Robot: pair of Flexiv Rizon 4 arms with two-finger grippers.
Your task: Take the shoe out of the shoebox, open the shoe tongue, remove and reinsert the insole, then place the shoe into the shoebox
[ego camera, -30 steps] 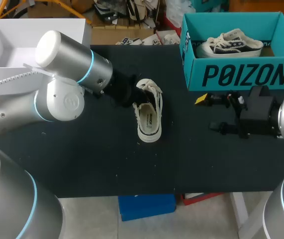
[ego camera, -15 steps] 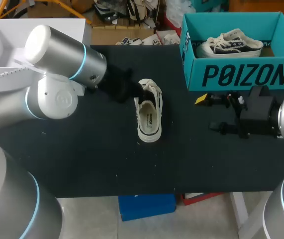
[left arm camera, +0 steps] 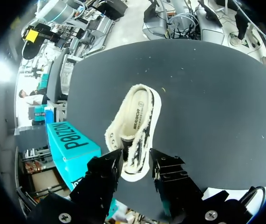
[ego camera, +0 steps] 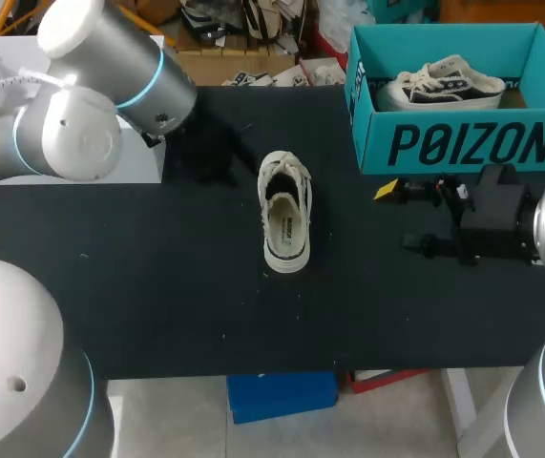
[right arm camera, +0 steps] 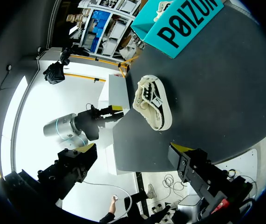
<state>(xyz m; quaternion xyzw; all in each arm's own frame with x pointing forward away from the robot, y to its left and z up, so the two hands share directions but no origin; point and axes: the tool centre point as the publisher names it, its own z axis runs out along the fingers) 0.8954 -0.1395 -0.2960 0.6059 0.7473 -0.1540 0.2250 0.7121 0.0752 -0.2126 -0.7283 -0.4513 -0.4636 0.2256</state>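
Observation:
A cream canvas shoe (ego camera: 284,218) lies on its sole in the middle of the black table (ego camera: 157,286), laces toward the far side. My left gripper (ego camera: 217,153) hangs just left of its laced end, clear of it. In the left wrist view the shoe (left arm camera: 135,126) lies ahead of the left gripper (left arm camera: 136,170), whose fingers stand apart with nothing gripped. My right gripper (ego camera: 404,218) stays open at the right, in front of the teal shoebox (ego camera: 463,143). The right wrist view shows the shoe (right arm camera: 153,107) well ahead of the right gripper (right arm camera: 135,156).
Inside the teal shoebox lies a second shoe (ego camera: 441,84) with dark side panels. A white open box (ego camera: 24,57) stands at the table's far left corner, behind my left arm (ego camera: 91,114). The shoebox (right arm camera: 184,21) shows beyond the shoe in the right wrist view.
My left arm has drawn back up and to the left, away from the shoe, and its fingers have parted. The shoe and the right arm have stayed in place.

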